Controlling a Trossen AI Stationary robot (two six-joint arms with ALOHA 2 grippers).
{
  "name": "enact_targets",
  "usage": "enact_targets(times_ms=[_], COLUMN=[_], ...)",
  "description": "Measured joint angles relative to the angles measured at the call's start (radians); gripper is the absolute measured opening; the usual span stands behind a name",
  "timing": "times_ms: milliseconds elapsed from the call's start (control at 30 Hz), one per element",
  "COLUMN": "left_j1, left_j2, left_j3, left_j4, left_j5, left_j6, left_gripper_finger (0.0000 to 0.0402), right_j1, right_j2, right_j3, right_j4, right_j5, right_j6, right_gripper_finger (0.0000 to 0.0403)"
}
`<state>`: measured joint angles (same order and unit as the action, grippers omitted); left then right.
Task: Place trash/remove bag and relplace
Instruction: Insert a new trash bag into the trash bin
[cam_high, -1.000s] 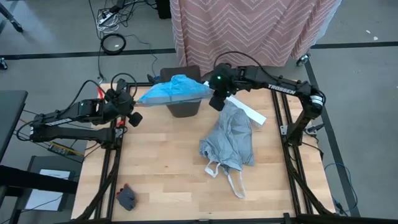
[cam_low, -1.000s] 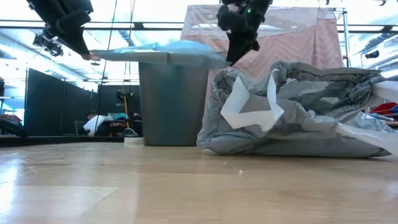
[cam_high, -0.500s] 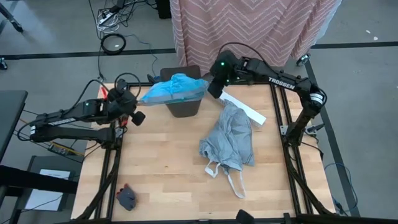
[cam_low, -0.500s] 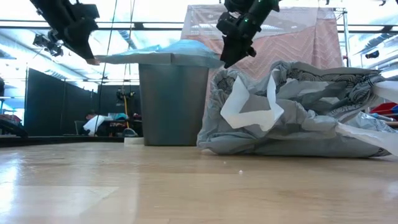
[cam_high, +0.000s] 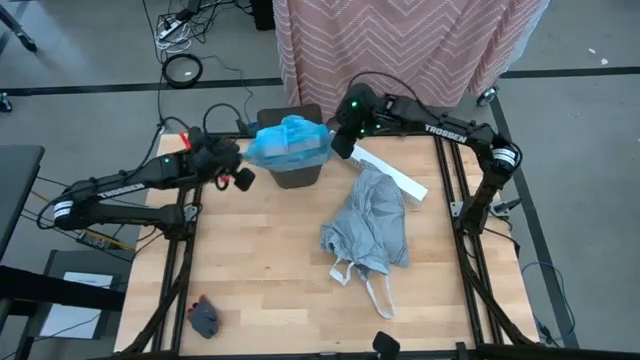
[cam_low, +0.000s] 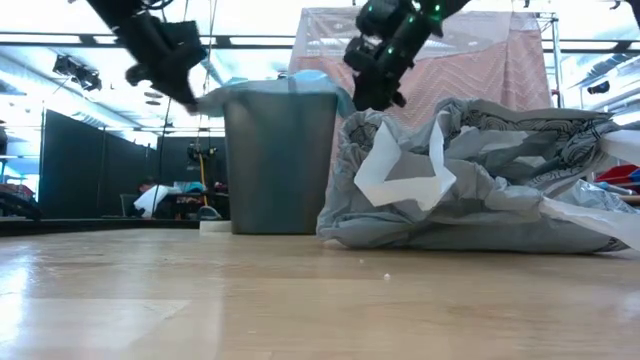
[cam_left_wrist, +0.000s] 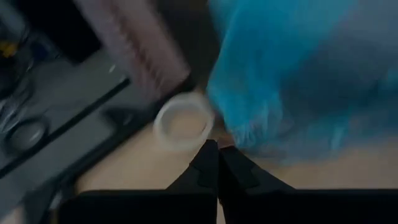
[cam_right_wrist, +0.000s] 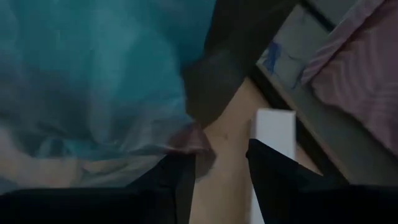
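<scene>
A translucent blue bag (cam_high: 290, 143) lies bunched over the top of the dark grey bin (cam_high: 297, 176) at the table's far side. My left gripper (cam_high: 245, 168) is at the bin's left rim, shut on the bag's left edge. My right gripper (cam_high: 337, 150) hangs open just right of the bin; in its wrist view (cam_right_wrist: 221, 168) the bag lies beside one finger, and I cannot tell whether they touch. The crinkled light grey bag (cam_high: 370, 225) lies in a puffed-up heap on the table's right half, loop handles toward the near edge. No trash shows. My left gripper pinches the blue bag's left edge (cam_low: 207, 96) between its shut fingers, coming slanting down from the table's left. In its wrist view the bag's edge (cam_left_wrist: 235, 138) sits right at the fingertips. From there the plastic runs a short way onto the bin's rim.
A long white box (cam_high: 392, 173) lies right of the bin, under my right arm. A white tape ring (cam_left_wrist: 183, 122) sits on the table by the bin's left side. A small dark object (cam_high: 203, 318) lies near the front left corner. The middle and near left of the table are bare wood.
My left gripper has moved toward the table's right, up to the bin, still shut on the bag's edge. The bag's left part, which was stretched out level past the bin, has gathered in over it. My right gripper has shifted a little toward the far edge.
</scene>
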<state>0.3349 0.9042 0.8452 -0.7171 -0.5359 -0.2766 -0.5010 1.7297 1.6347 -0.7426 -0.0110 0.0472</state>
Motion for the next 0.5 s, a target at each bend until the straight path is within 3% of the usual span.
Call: enact_targets(times_ms=[133,333,500], left_j1=[0.040,0.096,0.111], left_j2=[0.048,0.127,0.192], left_j3=[0.001,0.001,0.001], left_j4=[0.127,0.064,0.113], left_j5=[0.053,0.059,0.075], left_j6=[0.040,0.033,0.031], left_gripper_finger=[0.0005,0.0005,0.0005], right_j1=[-0.005,-0.007,-0.008], right_j2=[0.022,0.020,0.034], right_j3=[-0.036,-0.068,-0.072], right_j4=[0.017,0.056,0.054], right_j5=[-0.012,-0.012,-0.012], right_j6=[0.011,-0.002,-0.027], right_gripper_finger=[0.0137,0.0138,0.0139])
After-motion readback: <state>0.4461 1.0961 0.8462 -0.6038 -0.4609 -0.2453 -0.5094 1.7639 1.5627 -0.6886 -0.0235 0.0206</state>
